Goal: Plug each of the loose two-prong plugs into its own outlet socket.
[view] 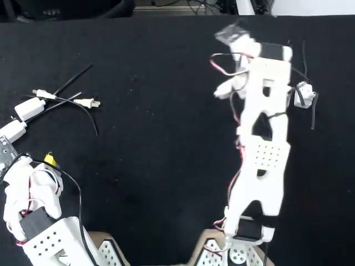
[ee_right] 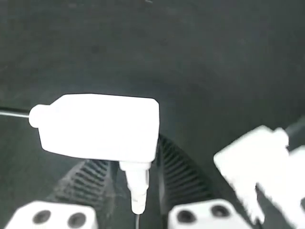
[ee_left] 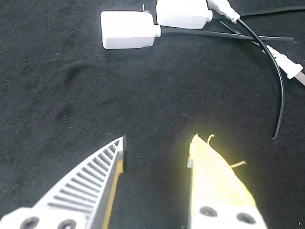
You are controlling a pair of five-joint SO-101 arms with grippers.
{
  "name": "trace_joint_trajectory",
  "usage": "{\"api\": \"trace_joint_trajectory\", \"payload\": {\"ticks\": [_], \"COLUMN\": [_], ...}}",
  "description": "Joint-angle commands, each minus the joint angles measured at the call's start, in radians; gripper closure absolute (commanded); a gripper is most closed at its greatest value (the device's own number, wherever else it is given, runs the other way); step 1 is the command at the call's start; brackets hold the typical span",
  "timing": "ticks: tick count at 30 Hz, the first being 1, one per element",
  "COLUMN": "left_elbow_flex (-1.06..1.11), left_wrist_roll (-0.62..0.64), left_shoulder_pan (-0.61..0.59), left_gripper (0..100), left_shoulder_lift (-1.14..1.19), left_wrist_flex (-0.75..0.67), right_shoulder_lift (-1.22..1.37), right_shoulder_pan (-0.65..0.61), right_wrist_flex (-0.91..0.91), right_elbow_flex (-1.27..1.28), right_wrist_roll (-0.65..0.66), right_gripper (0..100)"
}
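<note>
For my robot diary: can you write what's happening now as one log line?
left gripper: open, empty | right gripper: shut on plug seated in socket | loose plugs: two, unplugged

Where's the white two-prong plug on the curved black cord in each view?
High view: white two-prong plug on the curved black cord, left side of the table.
Left wrist view: plug beyond the open left gripper, at the cord's far end.
Right wrist view: aimed elsewhere, at a second white plug.
Shared landmark: pair of white socket blocks nearby.
</note>
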Motion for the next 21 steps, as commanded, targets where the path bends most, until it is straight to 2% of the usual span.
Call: {"api": "trace_joint_trajectory", "payload": {"ticks": [1, 6, 9, 12, 16, 18, 21], "left_elbow_flex": [-0.030, -0.028, -0.028, -0.028, -0.028, -0.028, -0.028], "left_wrist_roll": [0.000, 0.000, 0.000, 0.000, 0.000, 0.000, 0.000], "left_shoulder_pan": [-0.001, -0.001, -0.001, -0.001, -0.001, -0.001, -0.001], "left_gripper": [78, 78, 78, 78, 78, 78, 78], "left_shoulder_lift": [-0.011, -0.011, -0.011, -0.011, -0.011, -0.011, -0.011], "left_wrist_flex": [-0.020, -0.020, -0.020, -0.020, -0.020, -0.020, -0.020], "right_shoulder_lift": [-0.016, 0.056, 0.128, 0.166, 0.166, 0.173, 0.174], "right_shoulder_pan": [0.026, 0.014, -0.002, -0.020, -0.041, -0.049, -0.052], "right_wrist_flex": [-0.018, -0.052, -0.094, -0.097, -0.012, 0.015, 0.025], "right_elbow_flex": [-0.038, -0.042, -0.047, -0.054, -0.127, -0.197, -0.254], "right_wrist_roll": [-0.235, -0.566, -0.575, -0.474, -0.305, -0.146, 0.127], "right_gripper": [98.8, 98.7, 98.4, 96.6, 78.6, 71.6, 68.1]}}
